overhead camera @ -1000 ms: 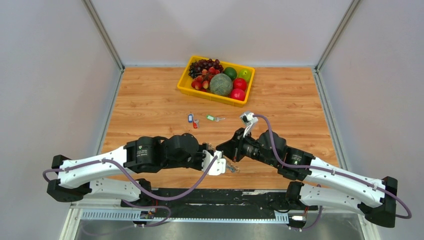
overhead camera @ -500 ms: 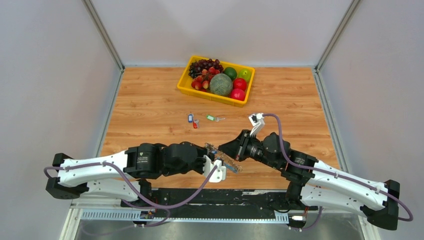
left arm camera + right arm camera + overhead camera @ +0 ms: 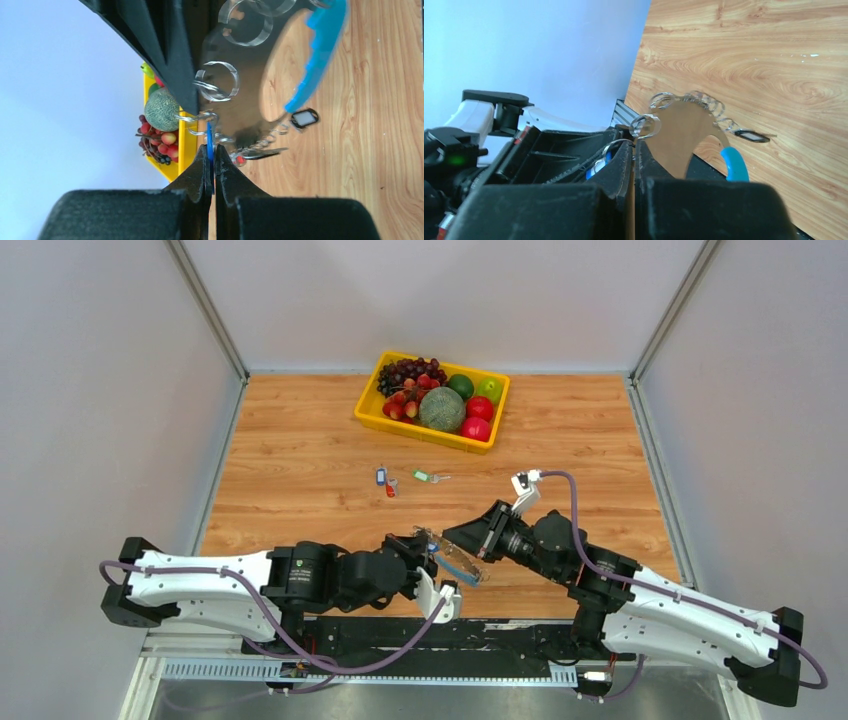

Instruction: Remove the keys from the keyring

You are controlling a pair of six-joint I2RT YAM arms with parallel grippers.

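Three loose keys (image 3: pixel 380 477) are lying on the wooden table (image 3: pixel 300 440) in the view from above, a little short of the yellow fruit tray (image 3: pixel 400 429), so part of the job is judged done. Nearer the arms, the keyring (image 3: pixel 460 565) is being held up between the left gripper (image 3: pixel 427 542) and the right gripper (image 3: pixel 453 537), whose tips are nearly meeting.

From the left wrist, the left gripper's jaws are being pressed together on the blue key (image 3: pixel 210 140), seen edge-on, with only its thin head between them. That key is being carried on a small wire ring (image 3: pixel 205 116) at the edge of the keyring's grey body, just beside the right gripper's dark finger. A black key (image 3: pixel 304 118) is hanging lower down, near the blue section (image 3: pixel 320 50).

From the right wrist, the right gripper's jaws are being clamped on the grey edge of the keyring (image 3: pixel 679 135), and no gap is showing between them.

Freeing the blue key is judged to be the step in hand. The next move probably calls for the keyring to be let go by the right gripper while the key is still held by the left gripper.
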